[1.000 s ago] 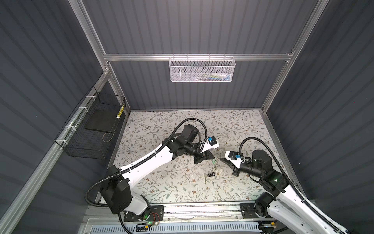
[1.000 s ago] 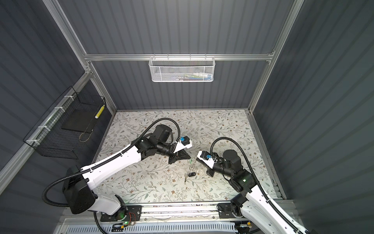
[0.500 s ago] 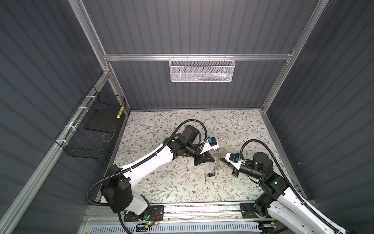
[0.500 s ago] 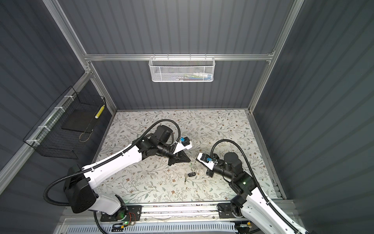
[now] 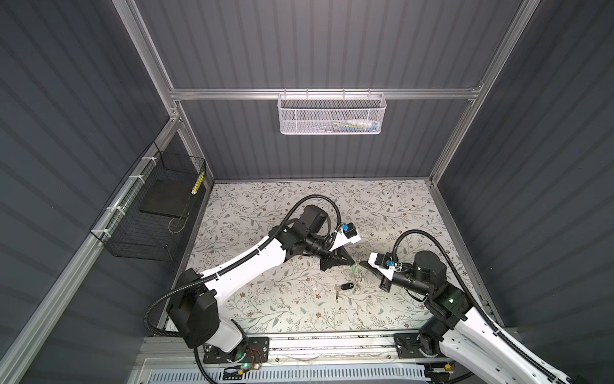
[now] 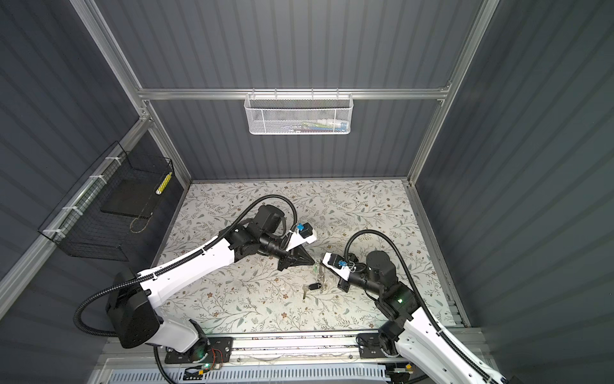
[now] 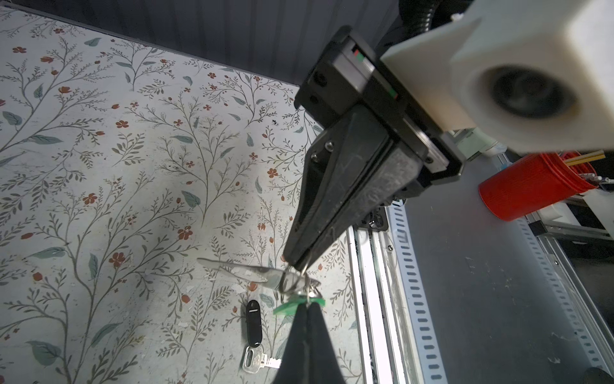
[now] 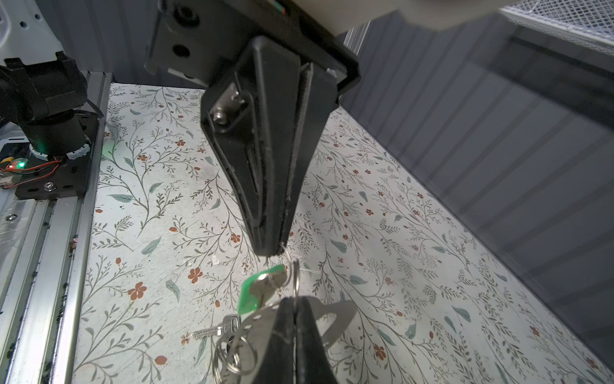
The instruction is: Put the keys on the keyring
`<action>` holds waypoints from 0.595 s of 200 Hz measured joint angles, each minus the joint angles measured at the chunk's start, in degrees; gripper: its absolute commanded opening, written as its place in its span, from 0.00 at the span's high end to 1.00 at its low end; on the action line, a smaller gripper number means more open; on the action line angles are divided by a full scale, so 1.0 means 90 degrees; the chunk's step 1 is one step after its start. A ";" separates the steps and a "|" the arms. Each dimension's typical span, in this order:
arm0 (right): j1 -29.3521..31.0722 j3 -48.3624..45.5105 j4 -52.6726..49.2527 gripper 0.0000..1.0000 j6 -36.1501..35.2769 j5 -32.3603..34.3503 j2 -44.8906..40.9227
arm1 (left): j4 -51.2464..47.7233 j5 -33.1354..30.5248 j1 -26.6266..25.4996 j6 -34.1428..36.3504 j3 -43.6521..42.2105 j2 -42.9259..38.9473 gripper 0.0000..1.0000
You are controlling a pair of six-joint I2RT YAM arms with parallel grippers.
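black key [image 7: 253, 324]: left flat on the desk [image 7: 99, 166], nearest, below both tips.
right tool [image 7: 294, 259]: clamped on the keyring [image 8: 335, 316], held edge-up.
left tool [image 8: 269, 249]: clamped on the ring of the green key [image 8: 255, 292], which was hung just beside the keyring edge.
change: the tips were brought closer together; the black key was not moved.
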 measured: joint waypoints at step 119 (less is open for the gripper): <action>0.0027 -0.0194 0.0328 1.00 0.0007 -0.0029 -0.0034 | 0.0136 -0.0029 0.0236 -0.0503 -0.0114 0.0041 1.00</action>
